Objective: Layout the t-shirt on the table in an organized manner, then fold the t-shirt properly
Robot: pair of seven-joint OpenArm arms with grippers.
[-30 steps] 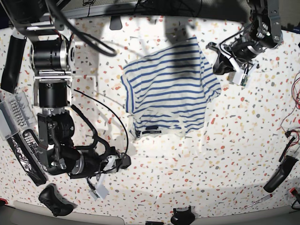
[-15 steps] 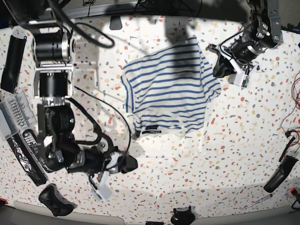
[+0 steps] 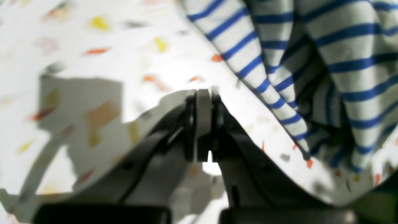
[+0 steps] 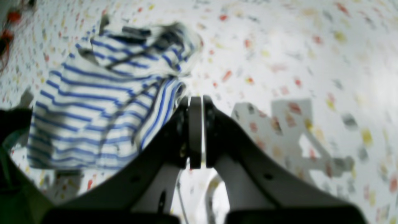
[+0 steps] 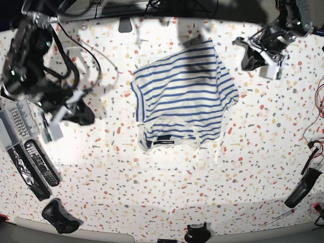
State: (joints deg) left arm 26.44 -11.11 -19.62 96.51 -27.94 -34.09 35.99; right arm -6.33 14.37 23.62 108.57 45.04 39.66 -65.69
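**Striped t-shirt lies rumpled on the table, both grippers closed and empty**

The t-shirt point(image 5: 179, 98) lies near the middle of the table point(image 5: 167, 187), a little toward its far edge. It is white with thin blue stripes and is not spread flat: the cloth is bunched, its edges fold over themselves, and the dark neck label point(image 5: 163, 142) shows at the near edge in the base view.

The left gripper point(image 3: 203, 96) is off the shirt's far right corner as the base view shows it, near the cloth but apart from it. In the left wrist view its fingers are pressed together with nothing between them, and the shirt's folded edge hangs just to the right of the fingertips without touching them.

The right gripper point(image 4: 195, 101) is well to the left of the shirt in the base view, over bare table. In the right wrist view its fingers also meet, with no cloth caught between them; the shirt lies beyond and to the left of the tips.

Along the table's left edge lie a remote control point(image 5: 41, 161), a black game controller point(image 5: 58, 215) and a clear plastic box point(image 5: 11, 124). Dark tools and a red cable point(image 5: 320, 98) sit at the right edge.
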